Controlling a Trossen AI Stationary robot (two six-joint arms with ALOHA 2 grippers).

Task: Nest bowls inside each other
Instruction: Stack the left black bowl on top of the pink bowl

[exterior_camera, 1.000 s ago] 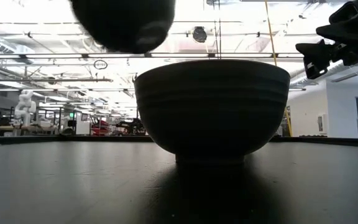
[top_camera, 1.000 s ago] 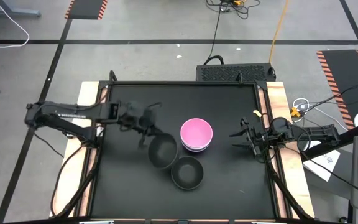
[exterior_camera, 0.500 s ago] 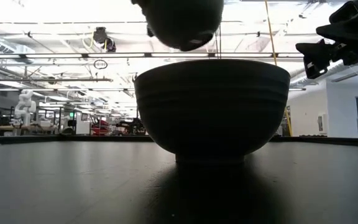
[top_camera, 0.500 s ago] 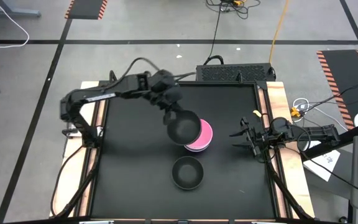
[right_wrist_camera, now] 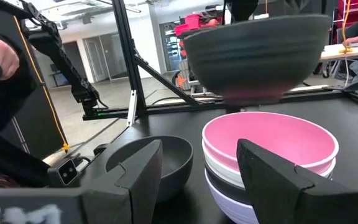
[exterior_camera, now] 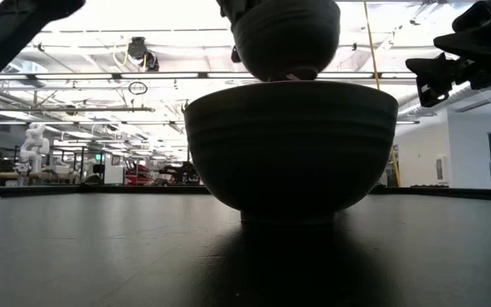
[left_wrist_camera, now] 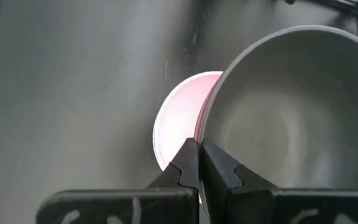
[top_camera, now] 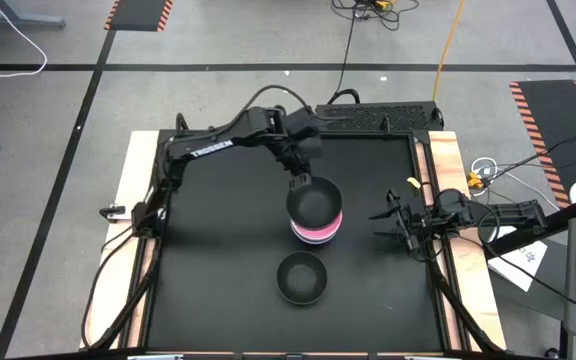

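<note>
Overhead, a black bowl [top_camera: 314, 203] is held by the left gripper [top_camera: 299, 181], whose jaws are clenched on the bowl's rim, one finger inside the wall and one outside, as is seen in the left wrist view. The bowl hangs from the jaws, upright and clear of what lies beneath it. Directly below the jaws a stack of bowls [right_wrist_camera: 270, 162] is found: a pink bowl [right_wrist_camera: 270, 143] on top, a white bowl [right_wrist_camera: 225, 172] under it and a lavender bowl [right_wrist_camera: 229, 202] at the bottom, nested one in the other. In the right wrist view a gap is seen between the foot of the held bowl and the pink bowl's rim, so no contact is made. Just beside the stack, on the table [top_camera: 208, 270], a second black bowl [top_camera: 301, 277] is set apart from it; it fills the low view. No further bowls are nested in it.

The right gripper [top_camera: 392, 223] is kept off to the side of the stack, near the table's edge, with its jaws released and nothing between them.
</note>
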